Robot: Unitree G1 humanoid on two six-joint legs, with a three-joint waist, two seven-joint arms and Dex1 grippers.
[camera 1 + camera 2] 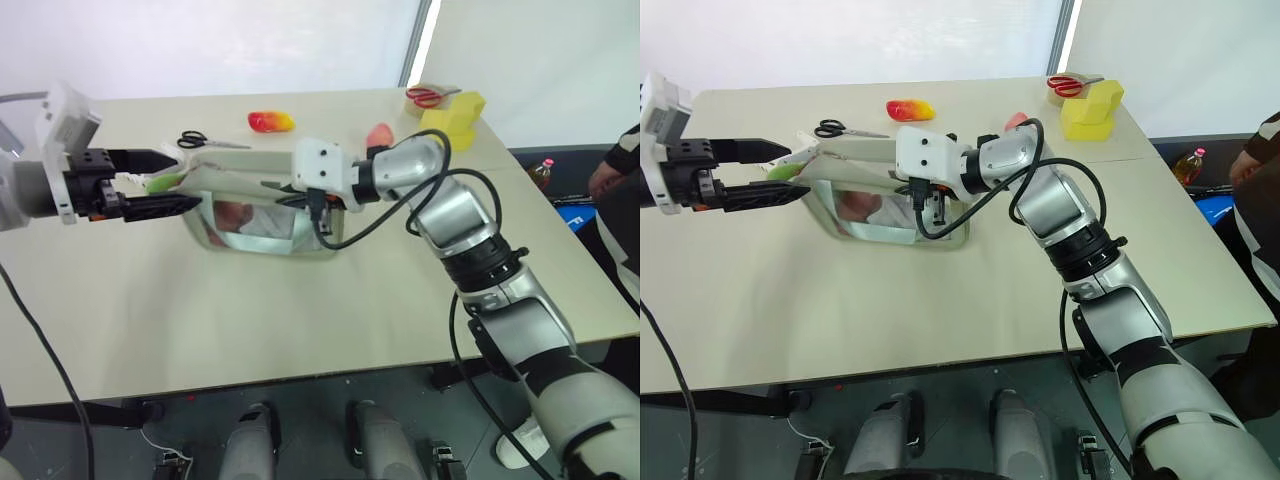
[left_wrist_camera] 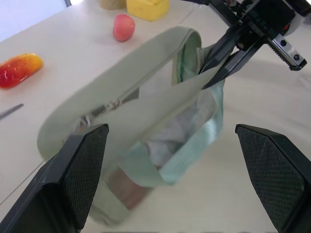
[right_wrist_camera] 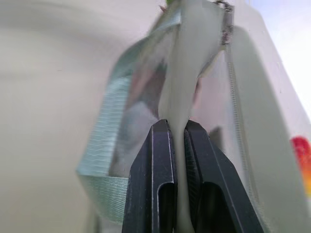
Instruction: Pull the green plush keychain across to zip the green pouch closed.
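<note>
The pouch (image 1: 262,205) is held up off the table (image 1: 300,320), its long top edge running between the two arms and its clear window facing the robot.

Right gripper (image 3: 177,127): its fingers are pressed together on the pale fabric of one lip of the pouch's mouth, at the end nearer that arm. The right wrist view confirms this, with the cloth pinched flat between the two black fingers.

Left gripper (image 1: 172,180): its fingers stand wide apart and grip nothing. They sit at the far end of the pouch, one above and one below the keychain (image 1: 166,181) (a lime tuft at that end of the top edge). I cannot tell whether either finger touches it.

Zip: the left wrist view shows the mouth gaping, the two lips well apart, with white contents visible inside and the teal strap (image 2: 194,160) hanging below. In my judgement nothing of the closing stroke is done. The pouch is steadied, and the keychain is bracketed but not gripped.

Remaining: close the left fingers on the keychain, then draw it along the top edge toward the right gripper until the lips meet.

Elsewhere on the table, well clear of the work: scissors (image 1: 193,139), a red-yellow toy (image 1: 270,122), a yellow block (image 1: 452,113).
</note>
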